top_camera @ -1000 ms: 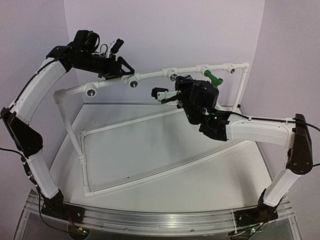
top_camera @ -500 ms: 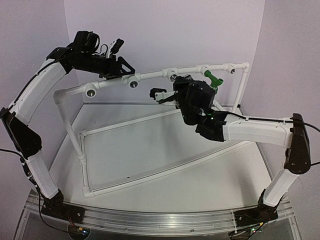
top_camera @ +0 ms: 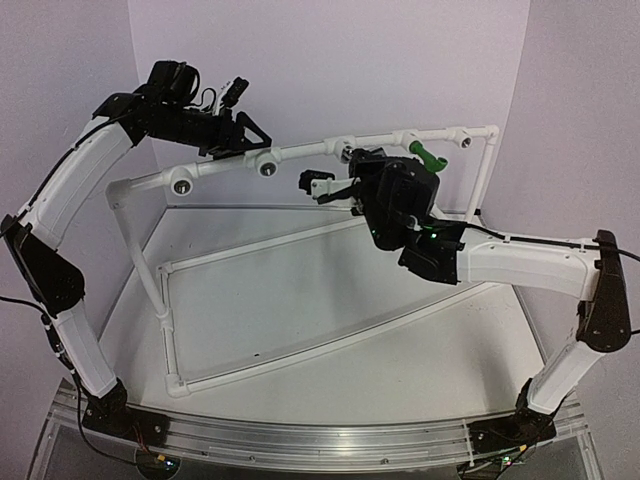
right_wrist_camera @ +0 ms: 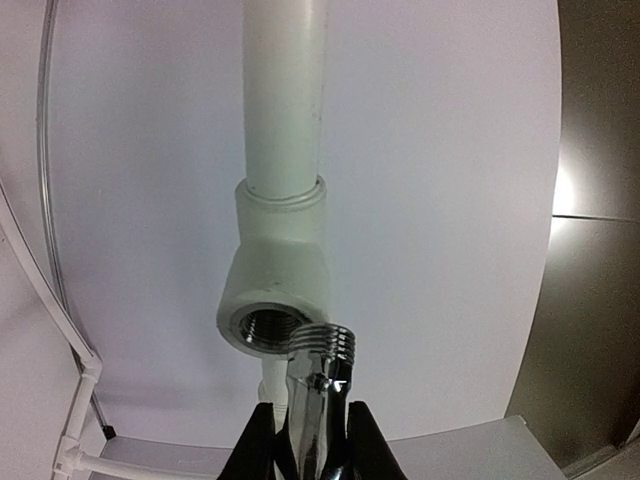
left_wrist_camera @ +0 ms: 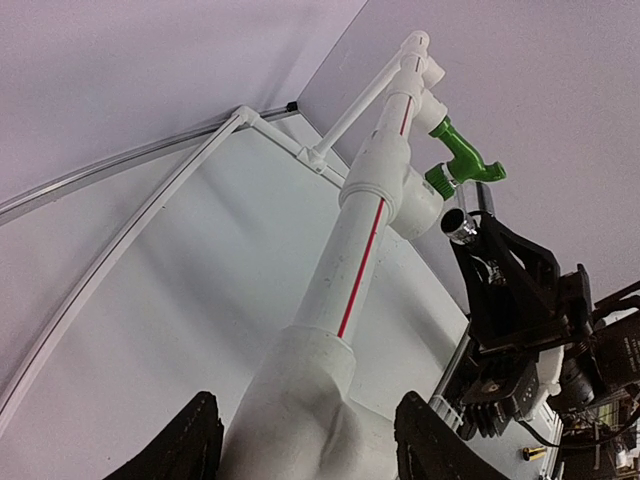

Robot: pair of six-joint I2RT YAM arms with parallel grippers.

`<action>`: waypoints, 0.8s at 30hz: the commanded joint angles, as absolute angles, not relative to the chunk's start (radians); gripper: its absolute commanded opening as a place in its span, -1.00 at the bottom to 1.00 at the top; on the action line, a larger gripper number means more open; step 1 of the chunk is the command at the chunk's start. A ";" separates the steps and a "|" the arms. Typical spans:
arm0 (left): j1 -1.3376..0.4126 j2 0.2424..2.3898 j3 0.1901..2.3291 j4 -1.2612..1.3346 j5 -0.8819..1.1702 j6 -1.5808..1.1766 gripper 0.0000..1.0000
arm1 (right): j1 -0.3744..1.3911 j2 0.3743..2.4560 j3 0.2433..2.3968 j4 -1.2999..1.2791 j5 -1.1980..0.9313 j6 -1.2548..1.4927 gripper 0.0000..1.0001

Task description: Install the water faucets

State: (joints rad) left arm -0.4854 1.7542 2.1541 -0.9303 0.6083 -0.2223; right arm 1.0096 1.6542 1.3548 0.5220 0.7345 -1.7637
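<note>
Right gripper is clamped on the chrome faucet, whose threaded end points up at the open threaded mouth of a white fitting; the tip is just beside the rim and not inside it. Against a second ago, the overhead view shows this gripper edged slightly left and up along the pipe frame, and the right elbow swung a little outward. The left arm has not shifted. The green faucet sits in its own fitting further along the top rail, as before. Only the left wrist view shows the left gripper straddling the rail, one finger on each side; I cannot tell if it squeezes. That view also catches the chrome tip below the green faucet
</note>
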 commanded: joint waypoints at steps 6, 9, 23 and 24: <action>-0.514 1.780 2.188 -1.052 0.661 -0.263 0.19 | 1.018 1.615 1.360 0.535 0.771 -1.725 -1.00; -0.514 1.773 2.180 -1.048 0.654 -0.267 0.19 | 1.018 1.621 1.358 0.530 0.804 -1.713 -1.00; -0.514 1.763 2.151 -1.038 0.652 -0.265 0.18 | 1.025 1.668 1.379 0.517 0.861 -1.665 -1.00; -0.514 1.762 2.147 -1.036 0.651 -0.265 0.18 | 1.025 1.673 1.382 0.517 0.861 -1.663 -1.00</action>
